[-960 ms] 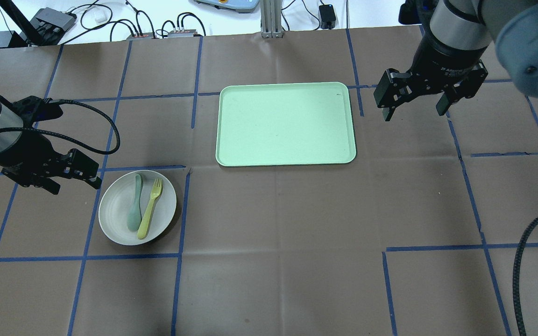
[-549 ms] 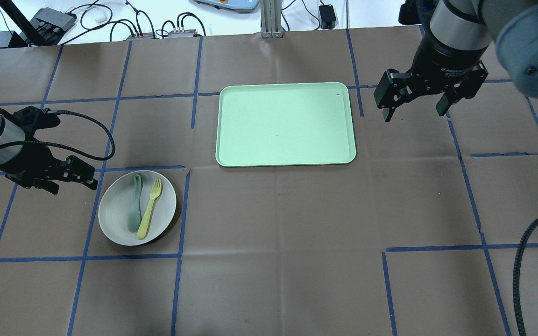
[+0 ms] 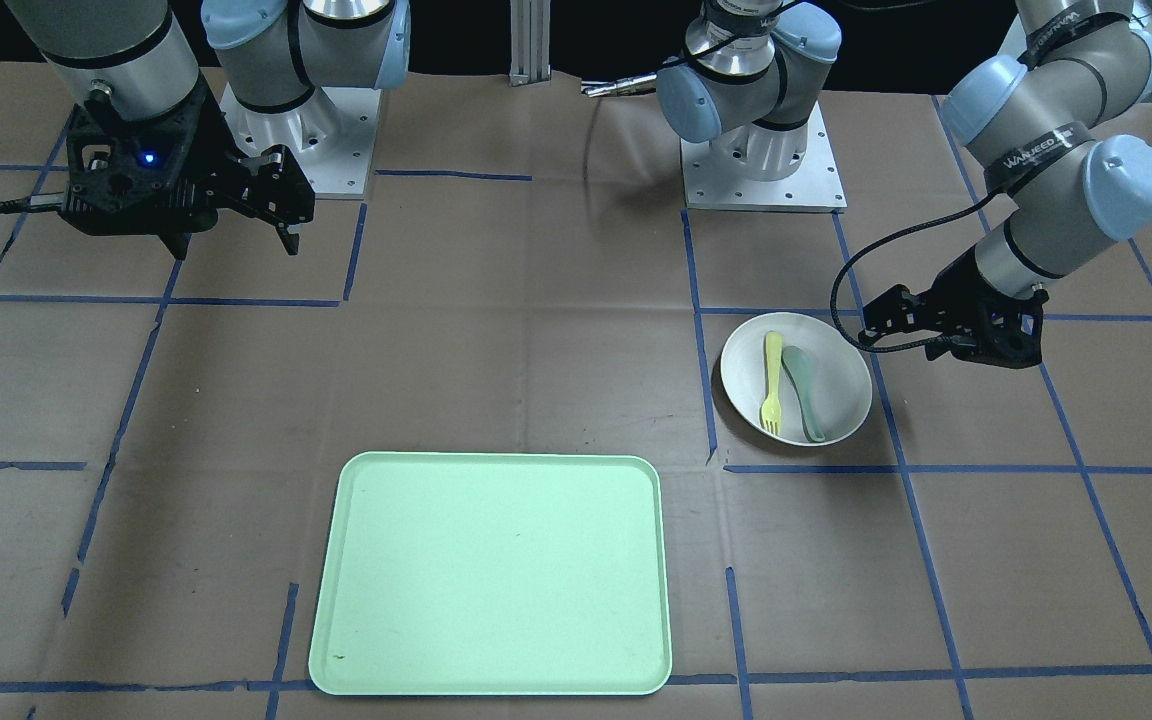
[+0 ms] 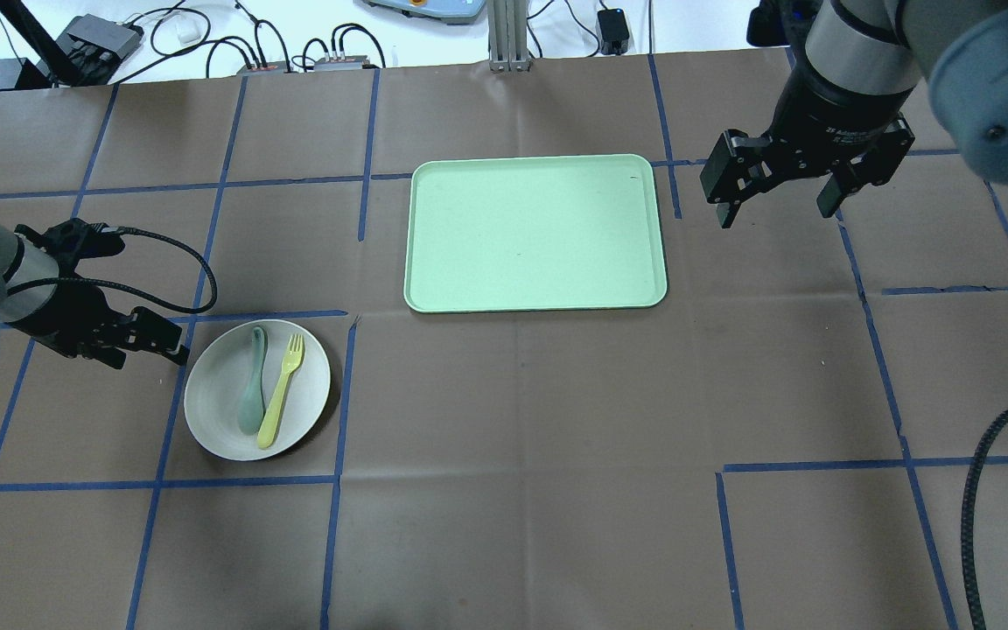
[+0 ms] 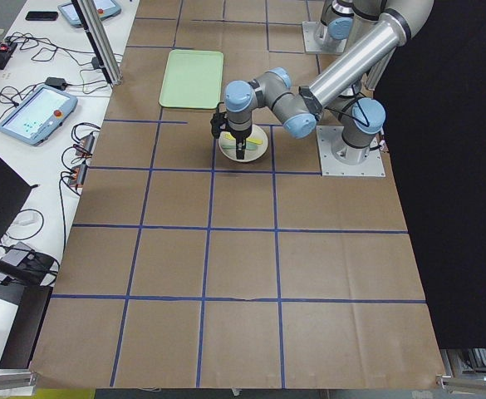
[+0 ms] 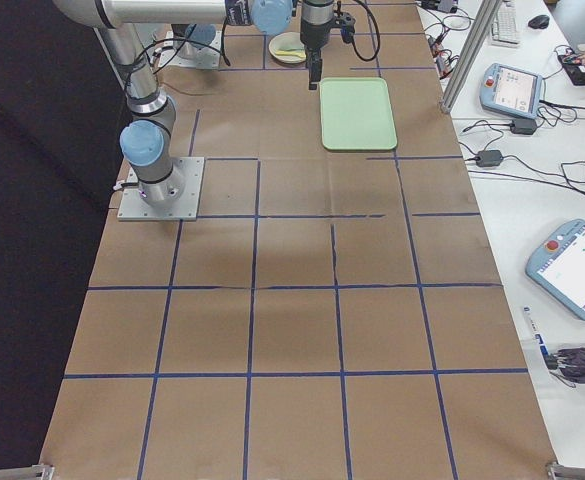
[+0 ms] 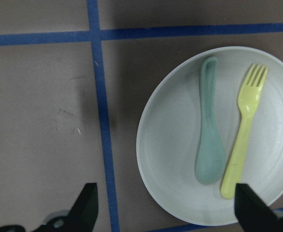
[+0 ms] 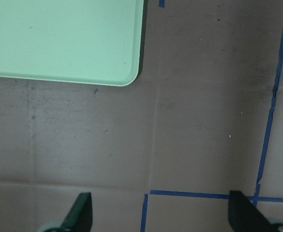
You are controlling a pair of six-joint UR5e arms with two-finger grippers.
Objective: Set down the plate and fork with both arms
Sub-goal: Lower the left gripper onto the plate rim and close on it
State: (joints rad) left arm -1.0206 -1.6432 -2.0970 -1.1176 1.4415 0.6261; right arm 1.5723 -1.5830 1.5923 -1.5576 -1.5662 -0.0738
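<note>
Brown-papered tabletop [image 4: 513, 394]: round off-white plate [image 4: 215, 402] carries slim pale-yellow plastic fork [image 4: 281, 391]; left pincer [image 4: 151, 354] spread beside it; right pincer [image 4: 775, 214] spread near rectangular mint-green tray [image 4: 535, 232].

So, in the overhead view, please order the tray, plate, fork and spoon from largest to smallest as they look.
1. tray
2. plate
3. fork and spoon: nearly the same length, so I leave them unranked.

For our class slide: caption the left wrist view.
Open left gripper beside a plate holding fork and spoon.
</note>
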